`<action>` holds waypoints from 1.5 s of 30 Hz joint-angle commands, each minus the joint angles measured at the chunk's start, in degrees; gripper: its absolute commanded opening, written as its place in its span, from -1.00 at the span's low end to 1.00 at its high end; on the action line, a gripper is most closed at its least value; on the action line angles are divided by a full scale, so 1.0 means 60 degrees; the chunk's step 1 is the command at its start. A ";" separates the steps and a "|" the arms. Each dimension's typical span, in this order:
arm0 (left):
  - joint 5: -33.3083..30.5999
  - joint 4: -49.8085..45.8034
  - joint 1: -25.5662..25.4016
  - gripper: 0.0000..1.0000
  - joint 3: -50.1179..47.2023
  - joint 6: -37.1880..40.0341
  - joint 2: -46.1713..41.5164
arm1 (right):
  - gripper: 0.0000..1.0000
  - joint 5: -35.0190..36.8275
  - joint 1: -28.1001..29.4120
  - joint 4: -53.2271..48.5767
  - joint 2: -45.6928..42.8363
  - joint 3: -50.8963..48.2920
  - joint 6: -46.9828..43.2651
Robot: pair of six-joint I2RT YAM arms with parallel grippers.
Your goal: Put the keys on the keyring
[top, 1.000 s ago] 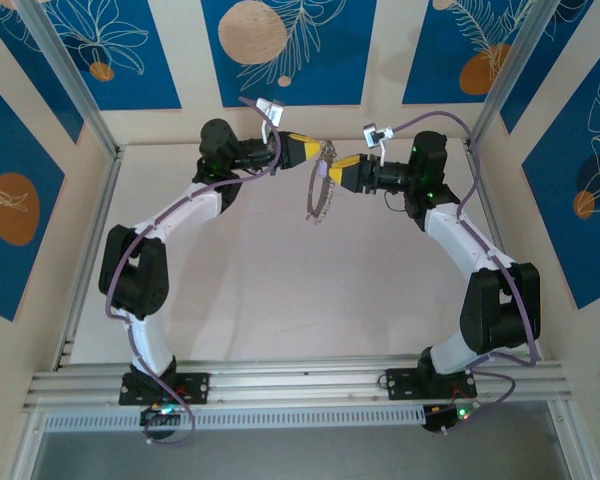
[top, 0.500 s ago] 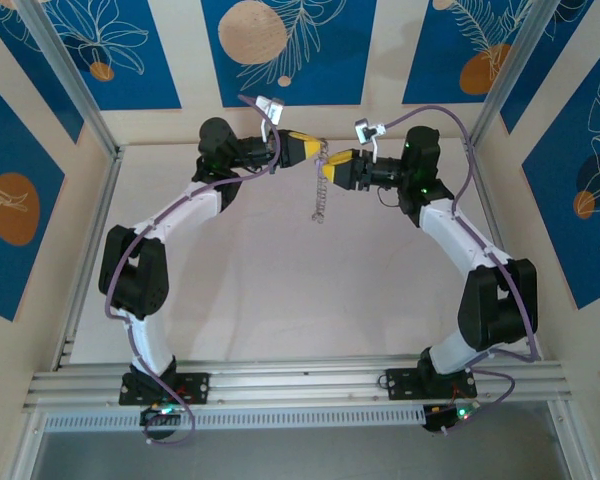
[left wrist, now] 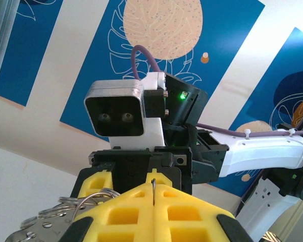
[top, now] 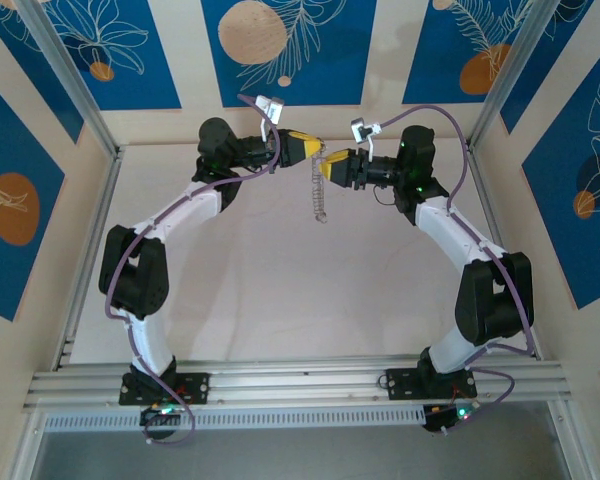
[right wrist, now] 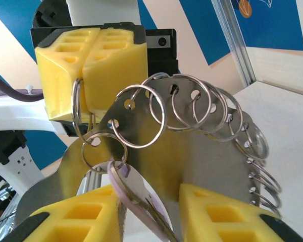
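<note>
The keyring (top: 318,197) hangs edge-on between the two grippers above the table. In the right wrist view the keyring (right wrist: 192,151) is a flat silvery plate with several split rings along its edge. My left gripper (top: 308,148) is shut on one thin ring, whose wire (left wrist: 154,187) shows between its yellow pads; the left gripper (right wrist: 86,65) shows shut in the right wrist view too. The key (right wrist: 137,189), lilac-headed, hangs from a small ring (right wrist: 103,151). It lies between the pads of my right gripper (right wrist: 146,204), leaning on the left pad (right wrist: 76,217), with a gap to the right one (right wrist: 227,212).
The white table (top: 280,290) lies below both raised arms. Aluminium frame posts (top: 75,90) stand at the back corners in front of the blue patterned walls. A metal rail (top: 300,385) runs along the near edge by the arm bases.
My right gripper has moved left, closer to the left gripper, and its jaws have narrowed. The keyring has swung from slanting face-on to hanging edge-on. The left arm has stayed put.
</note>
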 commanded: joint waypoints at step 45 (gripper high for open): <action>0.0084 0.0135 -0.0053 -1.00 0.0154 0.0585 -0.0084 | -1.00 0.0330 -0.0517 -0.3780 -0.0950 0.1239 -0.1911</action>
